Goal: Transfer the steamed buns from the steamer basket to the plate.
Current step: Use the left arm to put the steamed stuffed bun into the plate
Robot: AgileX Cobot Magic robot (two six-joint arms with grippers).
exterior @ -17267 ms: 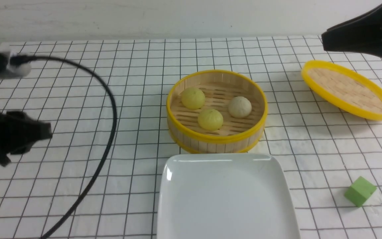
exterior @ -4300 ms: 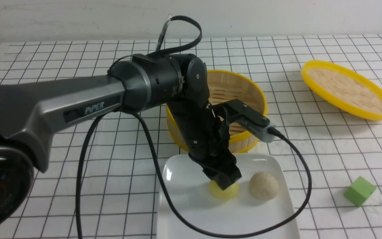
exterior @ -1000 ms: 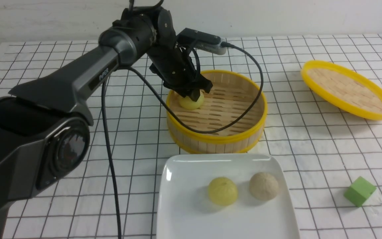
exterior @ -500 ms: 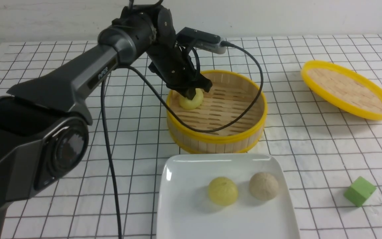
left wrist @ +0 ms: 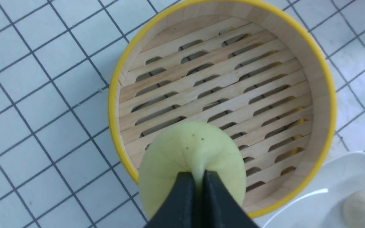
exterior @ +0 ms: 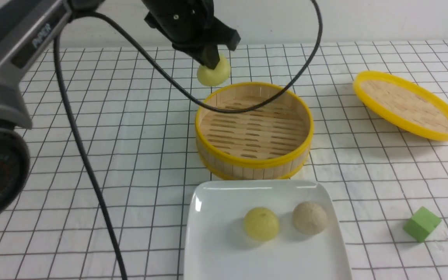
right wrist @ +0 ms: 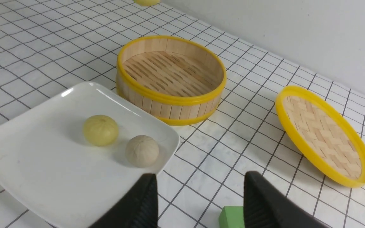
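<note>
**A:** What takes up the most room?

**B:** The gridded white desk (exterior: pixel 91 155). Over it the left arm (exterior: pixel 33 35) reaches in from the left of the steamer basket (exterior: pixel 253 165) to a spot above it.

**A:** And next in size?

**B:** The white plate (exterior: pixel 216 241), just in front of the basket and close to its wall. A yellow-rimmed woven lid (exterior: pixel 406 105) lies well to the basket's right.

**A:** Is anything in the way?

**B:** A black cable (exterior: pixel 84 157) hangs from the arm. One stretch drops to the desk left of the basket. Another loops across the basket's far wall as seen from the front.

**A:** What about the hands?

**B:** The left hand (exterior: pixel 210 62) is pinched tight on the top of a pale yellow bun (exterior: pixel 214 74), held in the air above the basket's left part, clear of the rim. The right hand (right wrist: pixel 201 177) shows only in its own wrist view, off the basket's near right. Its jaws are wide apart with nothing between them.

**A:** And the smaller things?

**B:** A second yellow bun (exterior: pixel 261 223) and a beige bun (exterior: pixel 310 217) sit side by side on the plate in front of the basket, not touching. A green cube (exterior: pixel 422 224) rests on the desk, well off the basket's near right.
</note>
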